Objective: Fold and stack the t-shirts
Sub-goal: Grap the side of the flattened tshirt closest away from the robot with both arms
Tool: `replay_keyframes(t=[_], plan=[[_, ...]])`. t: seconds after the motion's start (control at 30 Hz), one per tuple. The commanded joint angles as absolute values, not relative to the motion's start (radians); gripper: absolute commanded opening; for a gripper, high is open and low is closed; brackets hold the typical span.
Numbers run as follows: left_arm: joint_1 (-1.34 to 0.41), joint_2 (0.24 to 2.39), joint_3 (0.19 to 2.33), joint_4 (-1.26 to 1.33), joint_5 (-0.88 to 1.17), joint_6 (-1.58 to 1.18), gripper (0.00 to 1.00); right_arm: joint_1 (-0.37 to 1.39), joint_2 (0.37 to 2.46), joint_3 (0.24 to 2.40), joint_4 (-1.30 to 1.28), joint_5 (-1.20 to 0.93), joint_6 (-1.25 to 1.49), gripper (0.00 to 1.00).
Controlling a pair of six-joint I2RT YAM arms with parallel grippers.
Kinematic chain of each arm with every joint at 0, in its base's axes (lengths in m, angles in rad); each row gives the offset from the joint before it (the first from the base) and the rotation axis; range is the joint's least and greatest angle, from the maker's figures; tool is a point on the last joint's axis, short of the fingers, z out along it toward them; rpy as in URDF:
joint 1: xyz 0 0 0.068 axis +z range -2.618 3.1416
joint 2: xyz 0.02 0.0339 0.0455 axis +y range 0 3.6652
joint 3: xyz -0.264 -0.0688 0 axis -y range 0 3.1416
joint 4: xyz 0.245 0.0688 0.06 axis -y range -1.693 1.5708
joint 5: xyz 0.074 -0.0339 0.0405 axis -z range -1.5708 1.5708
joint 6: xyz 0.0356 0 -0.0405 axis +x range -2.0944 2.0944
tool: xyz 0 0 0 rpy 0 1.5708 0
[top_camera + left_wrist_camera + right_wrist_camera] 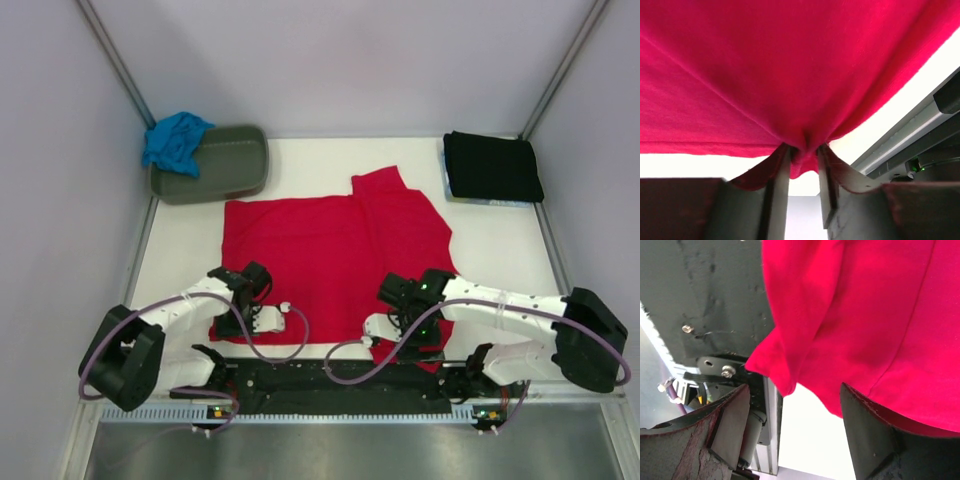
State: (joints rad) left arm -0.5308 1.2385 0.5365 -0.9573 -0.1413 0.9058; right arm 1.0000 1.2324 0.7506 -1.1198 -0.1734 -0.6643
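Cotton, soft and bright red: the red shirt (330,250) lies spread in the middle of the white tabletop (500,235). Its long axis runs left to right, and one flap pokes toward the far side. The left fingers (781,185) pinch a gathered fold of its near edge. The right fingers (865,435) stand apart, cloth hanging loose between them. The black shirt (492,167) sits folded square at far right. The turquoise shirt (175,140) lies crumpled on the rim of the oval tub (225,165).

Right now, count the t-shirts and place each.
3: red t-shirt spread mid-table; black t-shirt folded far right; turquoise t-shirt bunched on the tub, far left. Others may hide.
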Motion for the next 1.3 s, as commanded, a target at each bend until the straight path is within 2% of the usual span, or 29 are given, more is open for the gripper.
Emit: replay_keyframes(t=[0.0, 0.07, 0.13, 0.23, 0.33, 0.5, 0.63, 0.97, 1.27], plan=[[-0.534, 1.197, 0.54, -0.94, -0.1, 0.858, 0.18, 1.028, 1.278, 0.736, -1.028, -0.097, -0.611, 0.72], [-0.532, 1.18, 0.535, -0.951, -0.103, 0.842, 0.0, 1.031, 1.281, 0.724, -1.02, -0.098, -0.621, 0.7], [-0.534, 1.167, 0.534, -0.954, -0.098, 0.821, 0.0, 1.04, 1.282, 0.706, -1.008, -0.097, -0.635, 0.67], [-0.534, 1.155, 0.54, -0.957, -0.087, 0.798, 0.0, 1.074, 1.296, 0.687, -0.993, -0.106, -0.655, 0.57], [-0.534, 1.149, 0.54, -0.954, -0.11, 0.795, 0.0, 1.094, 1.313, 0.687, -0.993, -0.112, -0.66, 0.41], [-0.534, 1.147, 0.546, -0.98, -0.13, 0.793, 0.0, 1.094, 1.292, 0.673, -1.012, -0.089, -0.66, 0.0], [-0.534, 1.154, 0.574, -0.999, -0.147, 0.778, 0.0, 1.082, 1.238, 0.683, -1.086, 0.027, -0.692, 0.0], [-0.531, 1.169, 0.664, -1.049, -0.159, 0.742, 0.0, 0.846, 1.129, 0.836, -1.141, 0.245, -0.854, 0.0], [-0.499, 1.229, 0.764, -1.005, -0.198, 0.745, 0.0, 0.667, 1.209, 0.93, -0.85, 0.304, -1.127, 0.0]])
